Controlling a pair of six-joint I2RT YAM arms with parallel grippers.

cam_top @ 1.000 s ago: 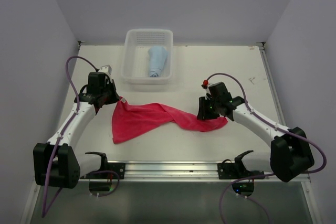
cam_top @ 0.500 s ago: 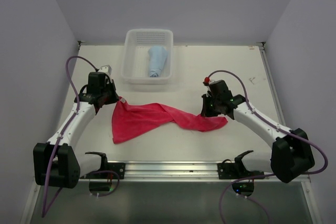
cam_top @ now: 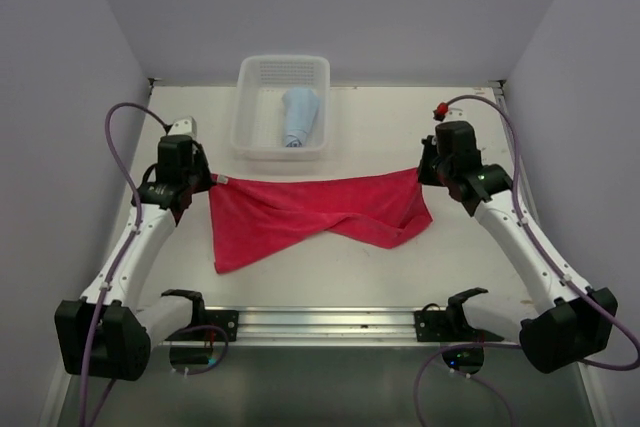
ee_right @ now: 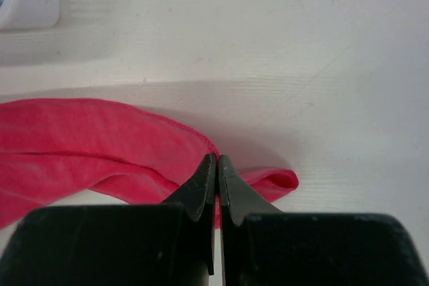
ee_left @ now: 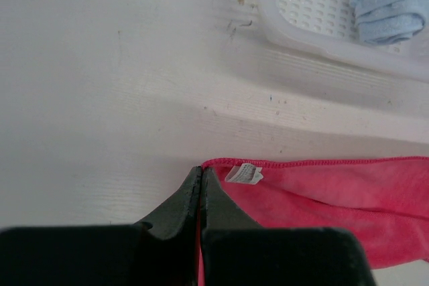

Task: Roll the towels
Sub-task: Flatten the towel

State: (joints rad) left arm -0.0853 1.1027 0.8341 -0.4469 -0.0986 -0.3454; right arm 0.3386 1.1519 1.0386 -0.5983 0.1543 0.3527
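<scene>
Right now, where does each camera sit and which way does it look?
Top: above and behind, looking down; left arm, right arm, red cloth towel, white plastic basket.
Left wrist: on the left arm, facing the table past shut left jaws pinching a towel corner.
Right wrist: likewise, right jaws on the other corner.
Shared: all see the red towel.

Two towels are showing: one red towel (cam_top: 310, 212) is stretching between both sets of jaws, and one light blue towel (cam_top: 299, 117) is lying beyond them in the one white basket (cam_top: 280, 152). Two grippers are pinching the red cloth: the left gripper (cam_top: 214, 182) and the right gripper (cam_top: 420, 170). One white label (ee_left: 244, 174) is sitting just beside the left jaws.
</scene>
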